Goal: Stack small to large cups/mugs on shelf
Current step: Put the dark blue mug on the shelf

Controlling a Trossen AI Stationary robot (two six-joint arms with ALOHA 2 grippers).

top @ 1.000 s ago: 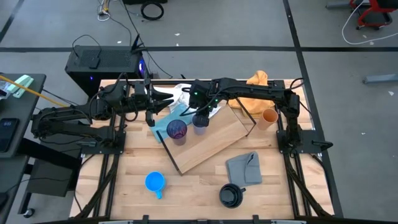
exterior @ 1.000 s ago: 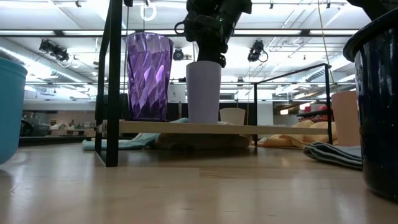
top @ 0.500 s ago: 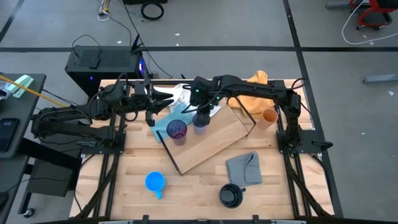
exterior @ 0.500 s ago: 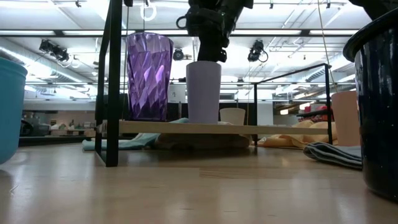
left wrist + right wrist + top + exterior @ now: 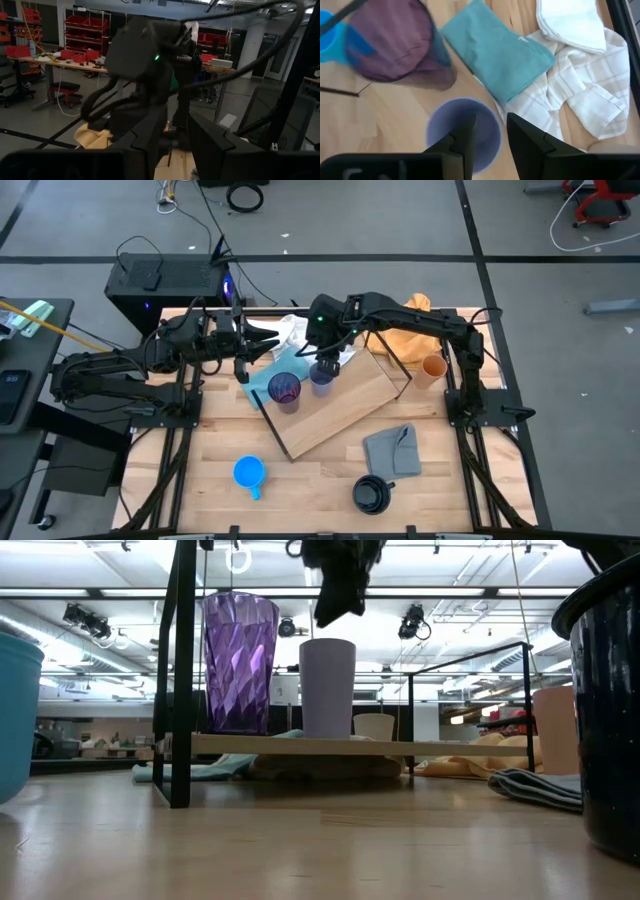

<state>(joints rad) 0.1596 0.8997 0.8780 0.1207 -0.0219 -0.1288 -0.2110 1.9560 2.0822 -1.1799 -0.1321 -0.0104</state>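
The lavender cup and the dark purple tumbler stand upright on their bases, side by side on the light-wood shelf. My right gripper is open and empty just above the lavender cup. In the right wrist view the lavender cup lies below the right gripper. My left gripper waits open at the table's far left. The blue mug, black mug and orange cup stand on the table. The beige cup shows behind the shelf.
A teal cloth and a white checked cloth lie beyond the shelf's far end. A grey cloth lies near the black mug and an orange cloth lies at the far right. Black frame rods rise from the shelf.
My right gripper has gone straight up from the lavender cup's rim and now stands clear above it. The lavender cup has stayed upright on the shelf beside the purple tumbler.
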